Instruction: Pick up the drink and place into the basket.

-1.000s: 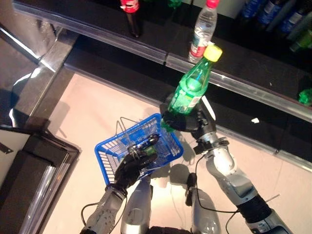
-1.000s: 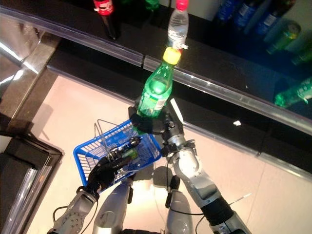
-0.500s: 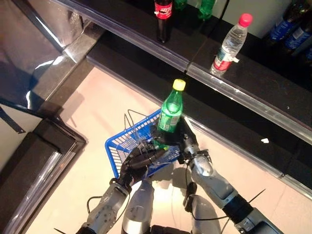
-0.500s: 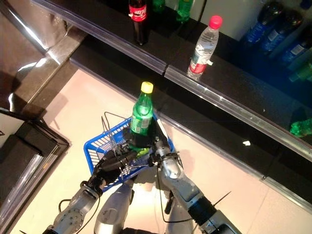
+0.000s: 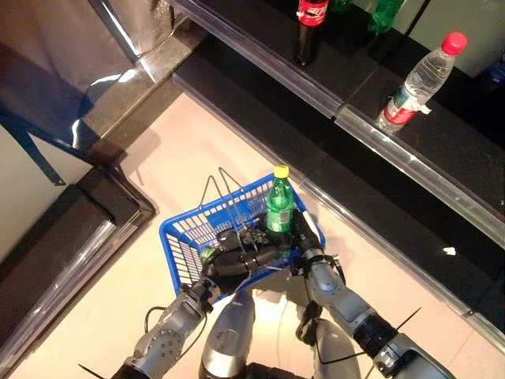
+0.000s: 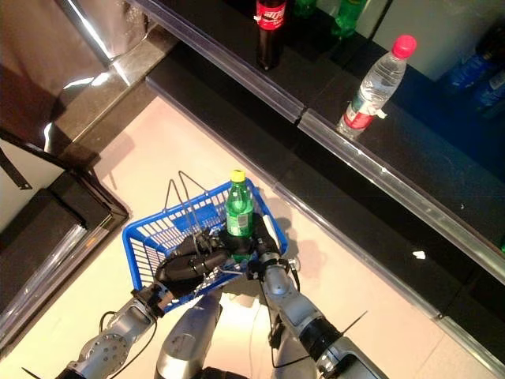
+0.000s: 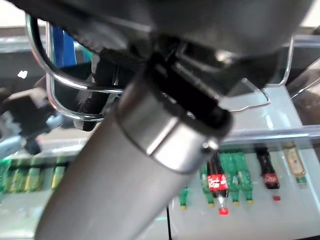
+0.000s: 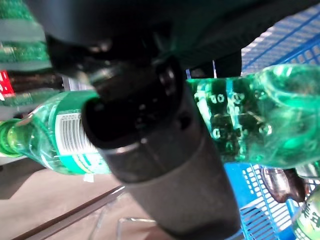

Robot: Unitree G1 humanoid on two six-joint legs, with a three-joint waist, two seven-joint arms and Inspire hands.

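A green drink bottle (image 5: 279,207) with a yellow cap stands upright, its base down inside the blue wire basket (image 5: 177,237) near the basket's right corner. My right hand (image 5: 305,241) is shut round its lower part. In the right wrist view, a dark finger (image 8: 150,140) crosses the green bottle (image 8: 240,115) above the blue mesh (image 8: 260,200). My left hand (image 5: 237,257) curls over the basket's near edge and grips its wire handle (image 7: 50,95). The basket's other handle (image 6: 183,189) stands up. A second green bottle (image 5: 207,253) lies in the basket.
A dark shelf with a shiny front rail (image 5: 355,126) runs across the back. It carries a cola bottle (image 5: 308,31), a clear water bottle (image 5: 414,83) with a red cap and green bottles (image 5: 387,12). A dark cabinet (image 5: 47,260) stands at the left.
The right hand has brought the green bottle down from high above the basket into it. The left hand keeps its hold on the basket. The camera view has shifted.
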